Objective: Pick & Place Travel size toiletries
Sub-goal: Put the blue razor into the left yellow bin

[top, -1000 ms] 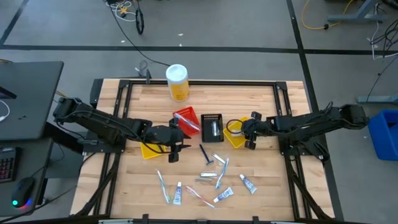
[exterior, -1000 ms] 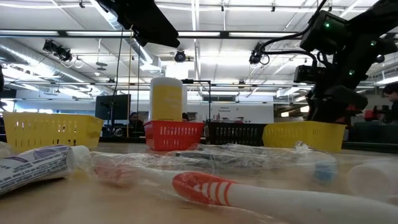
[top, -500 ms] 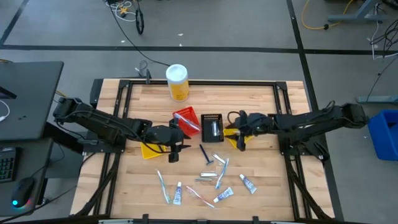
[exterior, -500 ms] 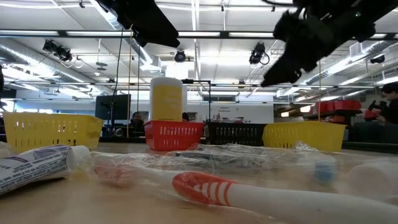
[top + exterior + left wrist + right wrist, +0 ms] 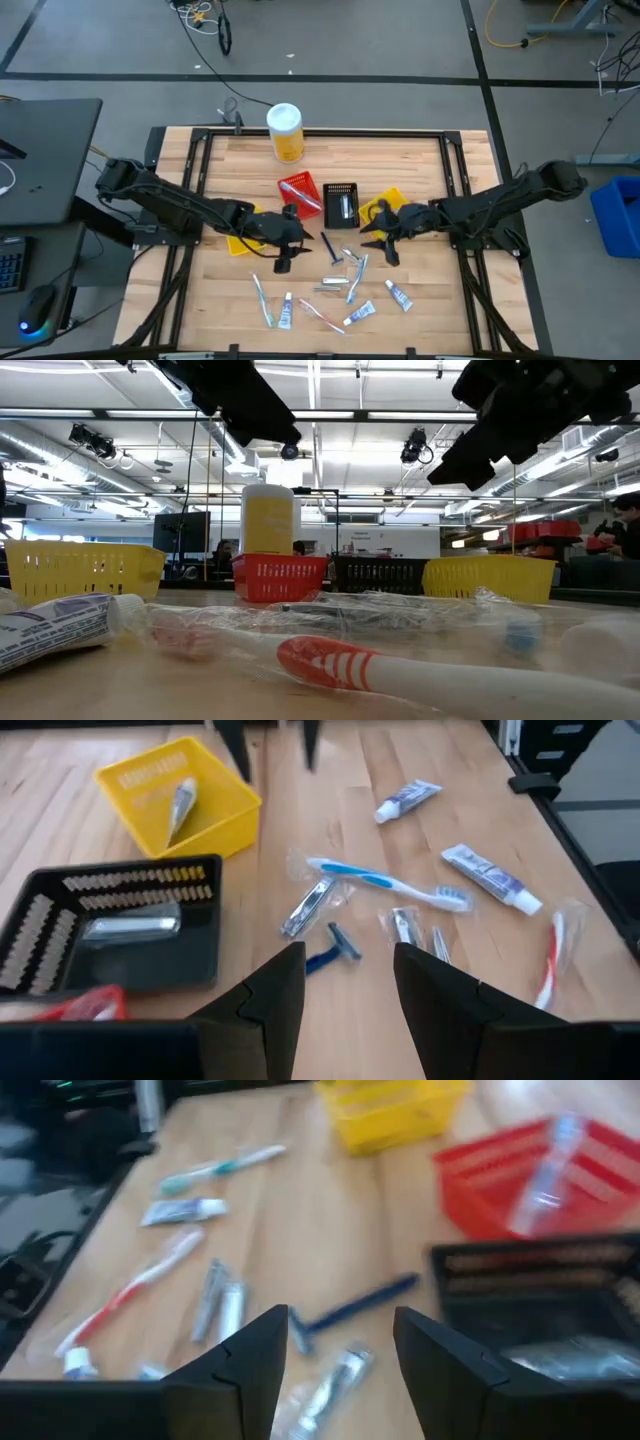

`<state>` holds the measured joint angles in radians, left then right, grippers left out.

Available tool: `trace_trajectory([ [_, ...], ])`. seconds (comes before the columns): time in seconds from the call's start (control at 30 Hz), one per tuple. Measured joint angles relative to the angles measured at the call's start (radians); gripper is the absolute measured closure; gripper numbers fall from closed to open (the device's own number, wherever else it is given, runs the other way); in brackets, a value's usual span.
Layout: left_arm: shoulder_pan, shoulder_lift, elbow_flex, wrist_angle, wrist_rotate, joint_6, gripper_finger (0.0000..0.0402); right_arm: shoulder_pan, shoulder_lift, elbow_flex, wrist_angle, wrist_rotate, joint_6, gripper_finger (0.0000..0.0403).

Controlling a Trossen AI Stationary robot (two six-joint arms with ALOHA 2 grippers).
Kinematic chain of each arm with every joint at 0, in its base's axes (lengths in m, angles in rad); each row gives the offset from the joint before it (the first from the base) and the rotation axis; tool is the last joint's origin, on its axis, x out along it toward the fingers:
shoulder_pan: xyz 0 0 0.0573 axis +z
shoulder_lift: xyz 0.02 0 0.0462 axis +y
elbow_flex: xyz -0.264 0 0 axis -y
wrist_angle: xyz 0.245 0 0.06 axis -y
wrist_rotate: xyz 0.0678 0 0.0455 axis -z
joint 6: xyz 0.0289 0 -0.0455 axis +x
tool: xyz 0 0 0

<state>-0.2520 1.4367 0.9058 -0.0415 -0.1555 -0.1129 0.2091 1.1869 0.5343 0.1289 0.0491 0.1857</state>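
Travel size toiletries lie loose on the near middle of the wooden table: a blue razor (image 5: 328, 246), a blue toothbrush (image 5: 357, 276), a red-striped toothbrush (image 5: 320, 316), white tubes (image 5: 399, 294) (image 5: 284, 312), and small metal clippers (image 5: 330, 287). My left gripper (image 5: 286, 250) is open and empty above the table, left of the razor, which also shows in the left wrist view (image 5: 335, 950). My right gripper (image 5: 381, 243) is open and empty, right of the razor, which also shows in the right wrist view (image 5: 350, 1306). A tube (image 5: 182, 800) lies in the right yellow bin.
A red bin (image 5: 300, 193), a black bin (image 5: 342, 202) and a yellow bin (image 5: 385, 205) stand in a row mid-table; another yellow bin (image 5: 240, 242) sits under my left arm. A tall yellow canister (image 5: 285, 132) stands at the far edge.
My right gripper has left the right yellow bin, gone toward the table's left edge and then toward the near edge, and now hangs over the loose items. My left gripper has shifted a little toward the right and near edges.
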Motion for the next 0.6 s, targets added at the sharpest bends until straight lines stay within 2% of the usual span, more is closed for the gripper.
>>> trace_trajectory([
  [0.17, 0.001, 0.025, -0.001, 0.013, -0.008, -0.013, 0.0237, 0.069, 0.131, 0.000, 0.153, 0.007, -0.067, 0.0214],
  [0.3, 0.001, 0.009, -0.001, 0.019, -0.011, -0.024, 0.0237, 0.102, 0.255, 0.006, 0.265, 0.055, -0.117, 0.0217],
  [0.47, 0.001, 0.003, -0.001, 0.036, -0.007, -0.018, 0.0237, 0.124, 0.411, 0.109, 0.272, 0.056, -0.204, 0.0215],
  [0.6, 0.001, 0.003, -0.001, 0.041, -0.007, -0.028, 0.0237, 0.128, 0.517, 0.232, 0.152, 0.075, -0.262, 0.0216],
])
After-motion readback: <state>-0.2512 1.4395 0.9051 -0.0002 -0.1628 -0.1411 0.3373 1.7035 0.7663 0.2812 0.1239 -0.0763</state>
